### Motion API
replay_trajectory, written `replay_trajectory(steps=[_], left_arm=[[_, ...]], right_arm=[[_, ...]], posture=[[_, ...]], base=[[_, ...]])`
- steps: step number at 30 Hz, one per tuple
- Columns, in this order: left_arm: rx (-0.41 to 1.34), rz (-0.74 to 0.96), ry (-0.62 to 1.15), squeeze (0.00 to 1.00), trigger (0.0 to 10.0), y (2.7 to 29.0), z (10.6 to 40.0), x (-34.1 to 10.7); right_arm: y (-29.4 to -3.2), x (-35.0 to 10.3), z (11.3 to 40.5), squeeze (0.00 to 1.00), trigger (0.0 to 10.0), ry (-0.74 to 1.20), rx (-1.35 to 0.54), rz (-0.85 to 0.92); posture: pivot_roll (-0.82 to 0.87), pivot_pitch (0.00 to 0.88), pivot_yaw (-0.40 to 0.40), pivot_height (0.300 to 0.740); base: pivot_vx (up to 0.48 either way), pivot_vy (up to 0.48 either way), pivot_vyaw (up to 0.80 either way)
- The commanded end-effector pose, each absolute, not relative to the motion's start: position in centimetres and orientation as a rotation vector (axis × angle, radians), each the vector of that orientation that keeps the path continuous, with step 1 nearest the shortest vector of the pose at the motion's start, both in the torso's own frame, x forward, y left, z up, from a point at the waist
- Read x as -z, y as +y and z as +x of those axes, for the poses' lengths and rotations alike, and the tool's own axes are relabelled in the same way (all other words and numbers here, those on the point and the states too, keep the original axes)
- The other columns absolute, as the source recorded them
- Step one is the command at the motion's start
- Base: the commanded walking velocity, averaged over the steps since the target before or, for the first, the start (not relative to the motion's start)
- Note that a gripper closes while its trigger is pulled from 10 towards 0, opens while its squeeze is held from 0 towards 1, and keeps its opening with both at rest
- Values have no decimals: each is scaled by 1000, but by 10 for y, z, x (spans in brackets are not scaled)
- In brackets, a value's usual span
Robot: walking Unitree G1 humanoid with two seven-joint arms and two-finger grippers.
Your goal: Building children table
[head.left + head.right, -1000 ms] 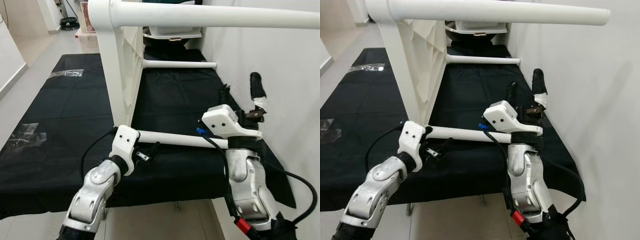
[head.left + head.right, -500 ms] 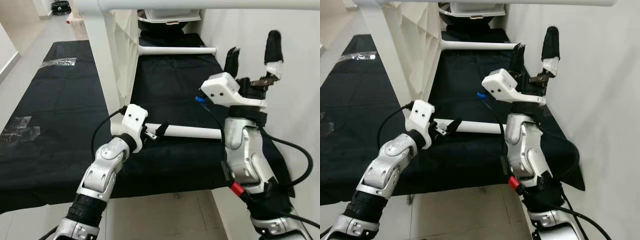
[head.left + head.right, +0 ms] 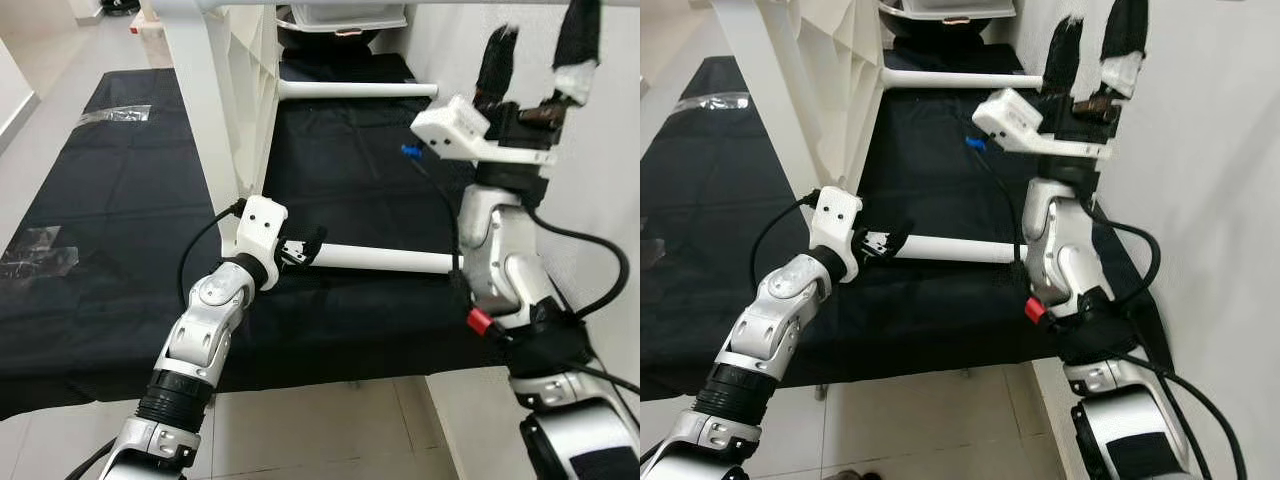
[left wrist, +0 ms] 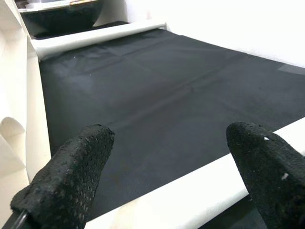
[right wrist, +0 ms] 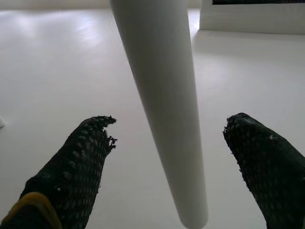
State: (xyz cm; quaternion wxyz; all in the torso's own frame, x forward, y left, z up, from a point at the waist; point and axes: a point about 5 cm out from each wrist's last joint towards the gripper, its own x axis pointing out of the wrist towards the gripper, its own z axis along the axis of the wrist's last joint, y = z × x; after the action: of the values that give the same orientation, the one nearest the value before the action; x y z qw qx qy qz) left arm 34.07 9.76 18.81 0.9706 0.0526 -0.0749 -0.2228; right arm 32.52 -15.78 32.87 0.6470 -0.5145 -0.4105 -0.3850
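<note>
With open jaws the right gripper point(image 5: 167, 157) should rise straight until the long white plastic table leg point(image 5: 164, 105) sits centred between them, then close; the left gripper point(image 4: 157, 171) waits open over a lower white leg point(image 4: 190, 198).

The right gripper point(image 3: 538, 45) has risen, jaws apart.

A home room: black-covered table, tiled floor point(image 3: 330, 430), white wall point(image 3: 610, 220).

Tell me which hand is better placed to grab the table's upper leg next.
Probably the right hand: it is raised with open fingers, and its wrist view shows the upper leg between them. The left hand is low at the lower leg.
</note>
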Motion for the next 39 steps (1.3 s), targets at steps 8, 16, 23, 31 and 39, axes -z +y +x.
replay_trajectory(steps=[8,16,23,31,39], left_arm=[[405,144,-153,0,10000,108,346,-187],[346,171,-152,0,10000,120,348,-184],[274,197,-139,0,10000,127,353,-180],[217,209,-119,0,10000,135,356,-173],[199,207,-121,0,10000,138,358,-174]], right_arm=[[-154,-335,335,0,10000,-971,912,-1185],[-149,-349,346,0,10000,-1007,921,-1184],[-147,-354,349,0,10000,-1020,923,-1195],[-144,-360,354,0,10000,-1039,926,-1220],[-139,-362,367,0,10000,-1001,904,-1279]], posture=[[79,135,-39,740],[75,125,-45,740],[68,131,-49,740],[64,139,-45,740],[69,148,-48,740]], base=[[0,0,0],[0,0,0],[0,0,0],[0,0,0],[0,0,0]])
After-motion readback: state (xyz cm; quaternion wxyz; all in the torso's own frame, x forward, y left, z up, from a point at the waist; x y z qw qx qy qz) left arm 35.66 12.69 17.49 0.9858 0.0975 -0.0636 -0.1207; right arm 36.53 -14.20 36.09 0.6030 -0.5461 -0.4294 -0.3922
